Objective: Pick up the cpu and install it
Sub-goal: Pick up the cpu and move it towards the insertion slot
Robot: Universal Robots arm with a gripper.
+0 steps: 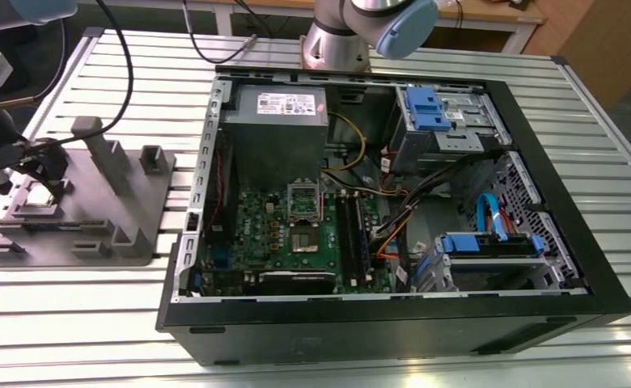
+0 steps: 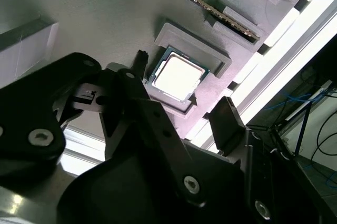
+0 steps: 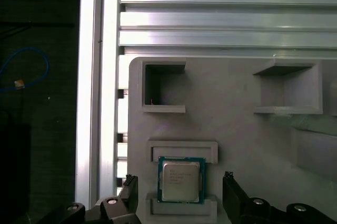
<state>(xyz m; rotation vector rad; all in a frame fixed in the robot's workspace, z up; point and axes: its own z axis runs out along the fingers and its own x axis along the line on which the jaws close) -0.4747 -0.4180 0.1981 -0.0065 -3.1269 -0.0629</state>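
The cpu [image 3: 180, 180], a small flat square chip with a pale metal top, lies in a shallow recess of the grey fixture block [image 3: 237, 129]. It appears in both wrist views, also as the cpu [image 2: 176, 79]. My gripper [image 3: 180, 195] is open just above it, with one black finger [image 3: 129, 192] on each side of the chip and apart from it. In the exterior view the gripper [image 1: 44, 168] hangs over the fixture [image 1: 99, 218] at the exterior view's left. The motherboard's socket [image 1: 300, 230] sits in the open computer case [image 1: 391, 323].
Upright posts [image 1: 105, 153] rise from the fixture close to the gripper. A memory stick [image 2: 210, 8] stands in a fixture slot beside the chip. The case holds a power supply [image 1: 281, 109], cables and blue drive bays [image 1: 489, 242]. The slatted metal table [image 1: 78, 323] surrounds everything.
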